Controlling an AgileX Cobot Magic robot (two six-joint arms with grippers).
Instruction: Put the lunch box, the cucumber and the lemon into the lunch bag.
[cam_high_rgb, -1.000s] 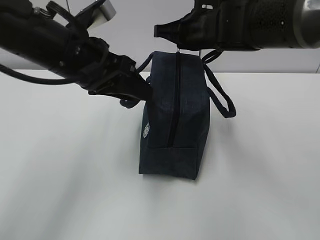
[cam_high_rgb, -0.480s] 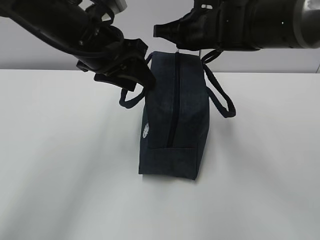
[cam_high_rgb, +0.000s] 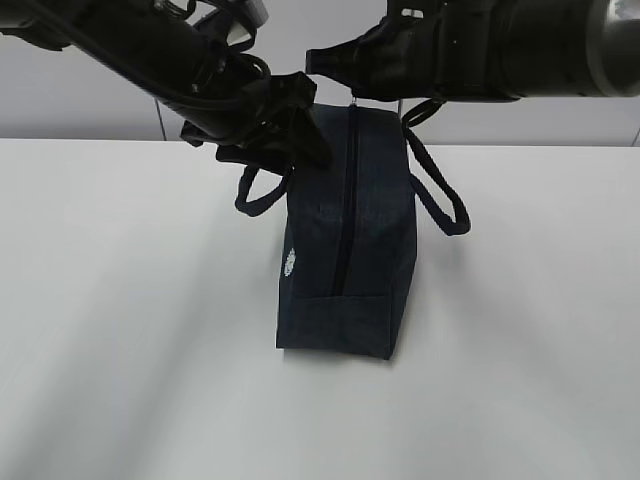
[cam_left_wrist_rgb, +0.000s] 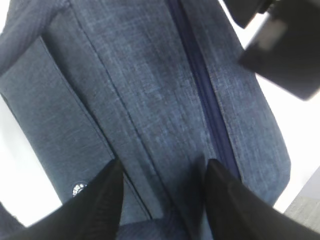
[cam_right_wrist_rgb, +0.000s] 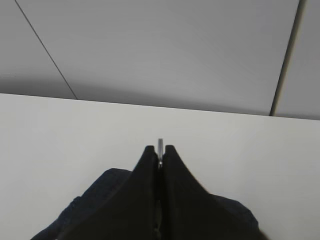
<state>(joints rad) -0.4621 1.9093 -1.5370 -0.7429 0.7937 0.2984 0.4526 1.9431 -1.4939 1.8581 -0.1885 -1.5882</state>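
Lunch bag (cam_high_rgb: 348, 240) on table (cam_high_rgb: 120, 330), hands (cam_high_rgb: 300, 135) crowding top

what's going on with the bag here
Two robot arms are working on a navy lunch bag standing on a white table. The right gripper is shut on the metal zipper pull at the bag's top end. The left gripper hovers open against the bag's side. The zipper looks closed, and no food is in view.

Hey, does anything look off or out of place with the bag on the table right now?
Nothing looks spilled or damaged. The lunch bag stands on the table with its zipper shut. Odd for packing: no lunch box, cucumber or lemon is in view.
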